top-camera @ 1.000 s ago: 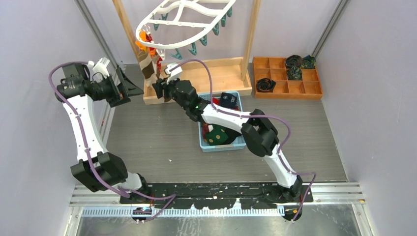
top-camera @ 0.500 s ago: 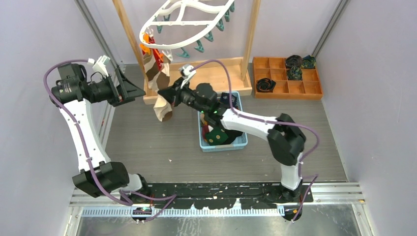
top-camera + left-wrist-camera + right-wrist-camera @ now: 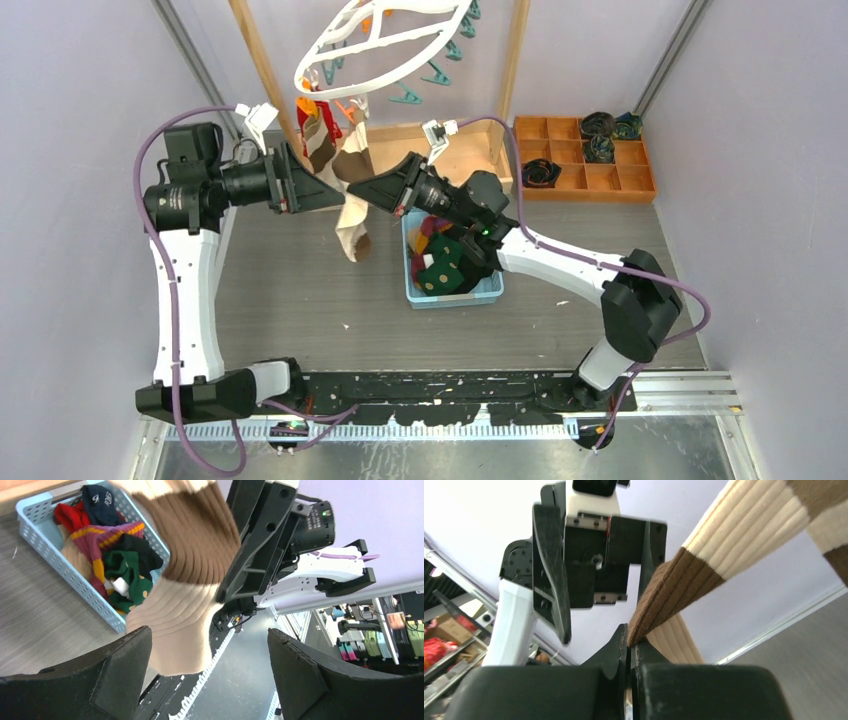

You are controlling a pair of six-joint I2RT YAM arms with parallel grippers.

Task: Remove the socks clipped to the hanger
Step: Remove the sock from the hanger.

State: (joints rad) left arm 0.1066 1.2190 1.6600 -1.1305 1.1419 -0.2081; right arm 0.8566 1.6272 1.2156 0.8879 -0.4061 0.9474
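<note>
Well along, I'd judge: basket (image 3: 450, 300) at center holds several socks, most teal clips (image 3: 432, 75) bare. Left on hanger (image 3: 345, 95), 12 o'clock: striped sock (image 3: 352, 215) + red sock (image 3: 322, 120). R gripper (image 3: 629, 645) jaws pinch striped sock's edge; L gripper (image 3: 207, 645) jaws wide, just beside it.

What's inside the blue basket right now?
The blue basket holds a navy sock, a red sock, a maroon-and-yellow striped sock and a dark green dotted sock. Whatever lies beneath that pile is covered; the hanging brown-and-beige sock hides one corner.
</note>
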